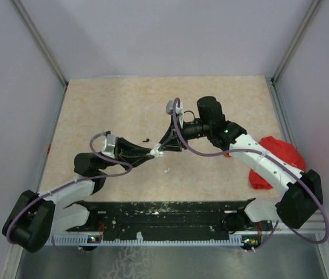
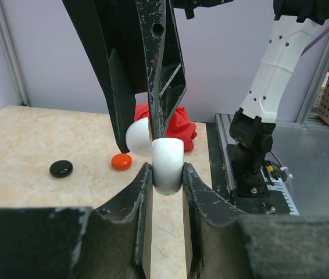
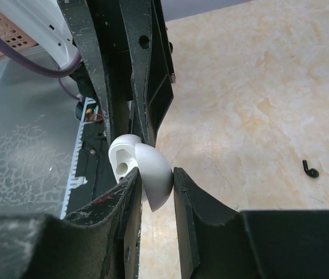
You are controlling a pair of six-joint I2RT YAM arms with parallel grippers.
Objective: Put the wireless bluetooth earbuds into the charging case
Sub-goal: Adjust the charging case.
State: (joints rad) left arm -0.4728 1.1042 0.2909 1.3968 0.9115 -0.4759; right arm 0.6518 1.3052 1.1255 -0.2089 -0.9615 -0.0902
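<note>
White plastic fills both claws. The left gripper (image 2: pixel 167 174) is pressed tight on the rounded body of the charging case (image 2: pixel 167 161), one finger on each flank. The right gripper (image 3: pixel 157 173) reaches in from the far side and pinches the domed lid (image 3: pixel 154 168), swung apart from the body. The two claws meet tip to tip above the middle of the table (image 1: pixel 106 104), with the case held up off it.

The right wrist view shows one socket (image 3: pixel 122 168) in the opened body, and it looks empty. A second socket cannot be made out.

Further out, a black earbud (image 3: pixel 310 170) lies loose on the table, well apart from the case. A tiny white bit (image 1: pixel 166 170), probably another earbud, lies just below the meeting claws in the top view. A black round case (image 2: pixel 61 168) and an orange round case (image 2: pixel 121 161) sit on the table beyond, with a red cloth (image 2: pixel 179 125) behind them.

By my reading the task is only at its opening stage: the case is lifted and opened, but no earbud is seated. What remains is to free one claw, pick up each matching bud and fit it in.
</note>
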